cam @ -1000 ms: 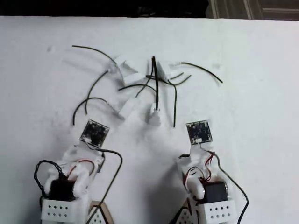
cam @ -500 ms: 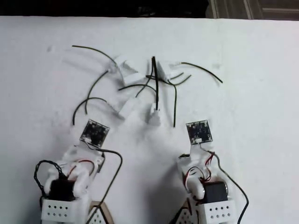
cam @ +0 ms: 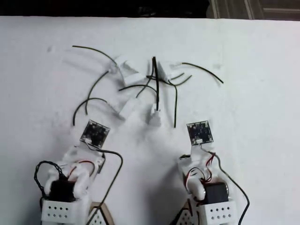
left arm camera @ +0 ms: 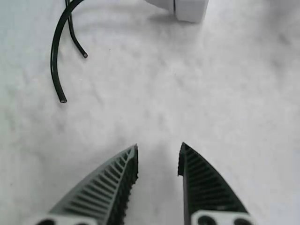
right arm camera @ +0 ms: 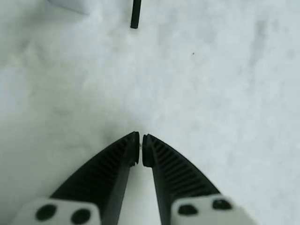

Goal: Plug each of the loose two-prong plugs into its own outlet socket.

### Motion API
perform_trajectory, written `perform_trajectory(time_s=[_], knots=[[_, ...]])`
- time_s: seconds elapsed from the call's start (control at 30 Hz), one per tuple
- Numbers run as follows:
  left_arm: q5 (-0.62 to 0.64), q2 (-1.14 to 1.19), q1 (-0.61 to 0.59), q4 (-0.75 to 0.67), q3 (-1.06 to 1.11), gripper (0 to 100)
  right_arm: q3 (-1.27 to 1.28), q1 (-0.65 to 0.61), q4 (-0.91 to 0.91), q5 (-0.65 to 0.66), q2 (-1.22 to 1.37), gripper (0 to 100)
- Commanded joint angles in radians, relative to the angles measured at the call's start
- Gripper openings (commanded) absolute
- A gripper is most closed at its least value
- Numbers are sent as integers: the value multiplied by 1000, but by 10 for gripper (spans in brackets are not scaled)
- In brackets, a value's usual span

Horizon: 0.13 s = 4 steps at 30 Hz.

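Observation:
Several white plug and socket pieces with short black wires lie tangled at the table's middle back, among them a white piece (cam: 125, 108) and another white piece (cam: 154, 116) nearest the arms. The left arm (cam: 95, 132) and the right arm (cam: 200, 132) sit at the near edge, short of the pile. My left gripper (left arm camera: 158, 157) hovers over bare table with its fingers slightly apart and nothing between them; a white block (left arm camera: 187, 7) and a curved black wire (left arm camera: 57, 51) lie ahead of it. My right gripper (right arm camera: 139, 143) is shut on nothing, with a black wire end (right arm camera: 135, 14) ahead.
The white table (cam: 262, 93) has free room to the far left, the far right, and in the strip between the arms and the pile. A dark edge runs along the back of the table. Cables trail from both arm bases at the near edge.

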Motion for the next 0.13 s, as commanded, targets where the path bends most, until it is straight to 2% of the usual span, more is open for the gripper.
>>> perform_trajectory(time_s=[0.0,0.1], knots=[[-8,2,-1,3,-5,158,11,8,7,-5,-2,18],[-8,2,-1,3,-5,158,11,8,7,-5,-2,18]])
